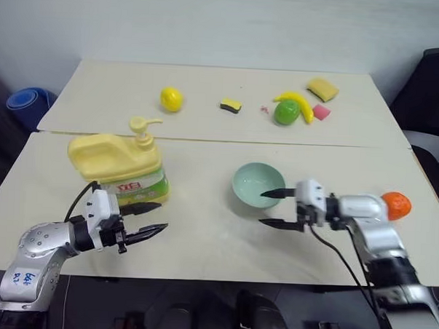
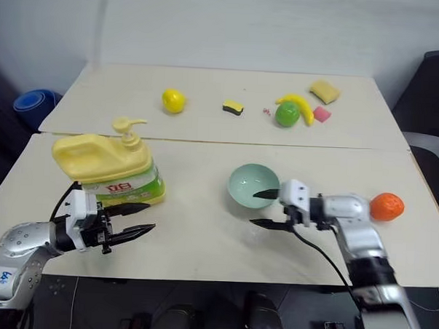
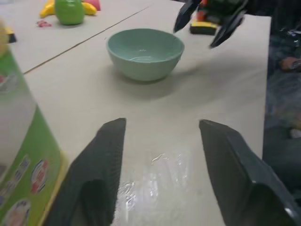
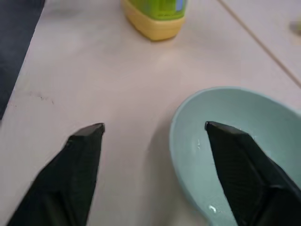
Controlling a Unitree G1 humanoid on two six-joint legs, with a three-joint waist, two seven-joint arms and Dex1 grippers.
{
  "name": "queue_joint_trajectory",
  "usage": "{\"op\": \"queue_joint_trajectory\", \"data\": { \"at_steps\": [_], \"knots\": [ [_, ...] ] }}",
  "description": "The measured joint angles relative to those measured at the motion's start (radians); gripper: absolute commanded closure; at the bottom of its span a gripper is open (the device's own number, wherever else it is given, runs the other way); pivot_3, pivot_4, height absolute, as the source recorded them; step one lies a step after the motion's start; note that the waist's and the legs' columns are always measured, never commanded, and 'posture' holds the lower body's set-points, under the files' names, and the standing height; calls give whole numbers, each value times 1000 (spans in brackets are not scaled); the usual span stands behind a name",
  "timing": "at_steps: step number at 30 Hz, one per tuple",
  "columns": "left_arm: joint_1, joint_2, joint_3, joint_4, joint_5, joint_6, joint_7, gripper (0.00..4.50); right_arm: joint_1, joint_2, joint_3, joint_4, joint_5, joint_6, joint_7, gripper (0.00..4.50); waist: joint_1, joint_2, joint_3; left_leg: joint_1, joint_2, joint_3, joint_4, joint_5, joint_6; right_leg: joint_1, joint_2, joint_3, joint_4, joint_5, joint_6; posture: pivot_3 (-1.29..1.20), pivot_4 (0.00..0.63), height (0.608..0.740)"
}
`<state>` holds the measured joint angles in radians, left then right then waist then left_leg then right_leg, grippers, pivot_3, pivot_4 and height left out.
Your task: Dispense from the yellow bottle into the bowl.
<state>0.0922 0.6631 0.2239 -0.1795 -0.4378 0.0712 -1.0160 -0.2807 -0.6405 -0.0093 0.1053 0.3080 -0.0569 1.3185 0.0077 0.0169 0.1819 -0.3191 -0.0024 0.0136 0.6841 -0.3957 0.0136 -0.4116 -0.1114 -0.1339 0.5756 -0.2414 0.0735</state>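
- The yellow bottle (image 1: 121, 167) stands upright on the near left part of the desk (image 1: 201, 244), with its pump nozzle on top and its green label toward the camera.
- The bowl (image 1: 258, 185) sits on the desk to the right of the bottle, well apart from it. A little clear liquid seems to lie at its bottom.
- The left tool (image 1: 150, 219) is just in front of the bottle's base and points toward the right. Its two black fingers stand apart and hold nothing; the upper finger is close to the label, but I cannot tell if it touches.
- The right tool (image 1: 274, 208) points to the left at the near right side of the bowl. Its fingers are spread wide: one finger is above the bowl's rim, the other is over the desk just beside the bowl. It grips nothing.
- On the far desk lie a yellow ball (image 1: 171, 98), a small sponge (image 1: 231, 104), a green fruit (image 1: 285, 112) with a banana (image 1: 299, 103) around it, a pink piece (image 1: 321, 112) and a yellow sponge (image 1: 322, 89).
- An orange ball (image 1: 396, 205) lies near the right arm.
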Motion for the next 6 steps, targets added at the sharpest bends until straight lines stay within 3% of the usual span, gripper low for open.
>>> {"op": "queue_joint_trajectory", "data": {
  "at_steps": [6],
  "knots": [
    [98, -26, 13, 56, 138, -196, 71, 886, 373, -50, -205, -203, 89, -33, -45, 10, 18, 0, 0, 1, 0, 2, 0, -2, 2, 0, -1, 1, -4, 0, 0, 0, 150, 740]
  ]
}}
